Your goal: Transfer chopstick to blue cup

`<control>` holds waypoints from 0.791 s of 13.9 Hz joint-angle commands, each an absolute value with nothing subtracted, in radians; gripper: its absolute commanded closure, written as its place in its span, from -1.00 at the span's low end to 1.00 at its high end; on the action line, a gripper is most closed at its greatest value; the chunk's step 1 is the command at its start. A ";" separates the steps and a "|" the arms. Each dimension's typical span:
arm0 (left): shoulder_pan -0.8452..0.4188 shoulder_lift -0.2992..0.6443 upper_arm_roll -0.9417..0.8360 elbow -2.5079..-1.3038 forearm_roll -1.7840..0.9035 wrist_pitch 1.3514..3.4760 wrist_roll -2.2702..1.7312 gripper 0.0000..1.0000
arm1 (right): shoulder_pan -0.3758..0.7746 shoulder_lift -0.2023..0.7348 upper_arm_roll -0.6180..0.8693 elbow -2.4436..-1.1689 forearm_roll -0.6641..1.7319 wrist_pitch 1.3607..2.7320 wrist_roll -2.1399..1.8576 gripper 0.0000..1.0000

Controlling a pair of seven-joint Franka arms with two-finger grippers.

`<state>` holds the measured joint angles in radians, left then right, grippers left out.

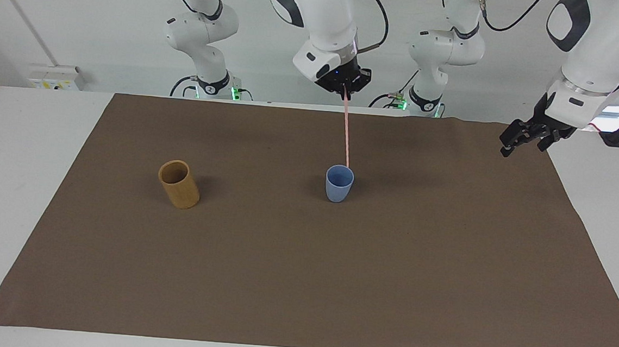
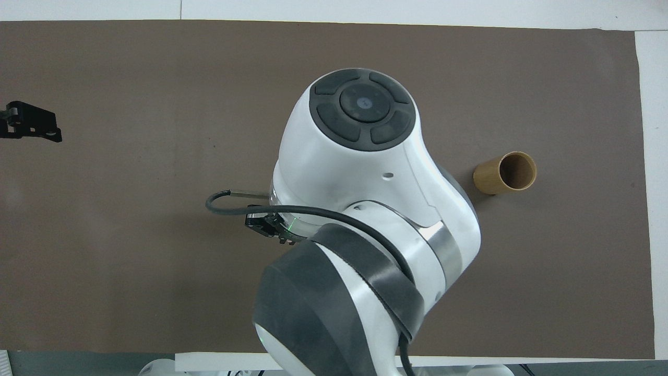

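My right gripper (image 1: 346, 87) is shut on the top end of the pale-pink chopstick (image 1: 347, 132) and holds it high over the blue cup (image 1: 338, 186). The chopstick hangs almost straight down, and its lower tip is at the cup's rim, on the side nearer to the robots. I cannot tell whether the tip is inside the cup. The blue cup stands upright in the middle of the brown mat (image 1: 302, 282). In the overhead view the right arm (image 2: 355, 209) hides the cup and the chopstick. My left gripper (image 1: 525, 137) waits above the mat's edge at the left arm's end; it also shows in the overhead view (image 2: 32, 123).
A tan wooden-looking cup (image 1: 179, 184) stands on the mat toward the right arm's end, with nothing in it; it also shows in the overhead view (image 2: 505, 173). White table surface borders the mat.
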<state>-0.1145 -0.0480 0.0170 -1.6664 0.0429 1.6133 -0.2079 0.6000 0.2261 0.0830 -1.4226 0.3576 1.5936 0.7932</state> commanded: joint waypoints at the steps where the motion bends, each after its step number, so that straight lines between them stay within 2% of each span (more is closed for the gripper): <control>1: -0.120 -0.049 0.018 -1.660 0.060 1.595 -0.215 -1.00 | 0.603 0.196 0.078 -1.500 0.347 1.641 0.792 1.00; 5: -0.120 -0.049 0.018 -1.660 0.060 1.595 -0.215 -1.00 | 0.601 0.167 0.078 -1.575 0.348 1.660 0.793 0.99; 6: -0.120 -0.049 0.018 -1.660 0.060 1.595 -0.215 -1.00 | 0.601 0.163 0.078 -1.591 0.348 1.689 0.795 0.93; 7: -0.120 -0.049 0.018 -1.660 0.060 1.595 -0.215 -1.00 | 0.595 0.160 0.078 -1.607 0.348 1.718 0.787 0.73; 9: -0.120 -0.049 0.018 -1.660 0.060 1.595 -0.215 -1.00 | 0.591 0.149 0.078 -1.626 0.348 1.738 0.778 0.03; 10: -0.120 -0.049 0.018 -1.660 0.060 1.595 -0.215 -1.00 | 0.591 0.149 0.077 -1.628 0.345 1.738 0.775 -0.81; 11: -0.120 -0.048 0.018 -1.660 0.060 1.595 -0.215 -1.00 | 0.591 0.149 0.077 -1.623 0.344 1.738 0.775 -1.00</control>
<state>-0.1145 -0.0480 0.0170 -1.6664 0.0433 1.6132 -0.2079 0.5962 0.1833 0.0755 -1.5826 0.3574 1.7132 0.7910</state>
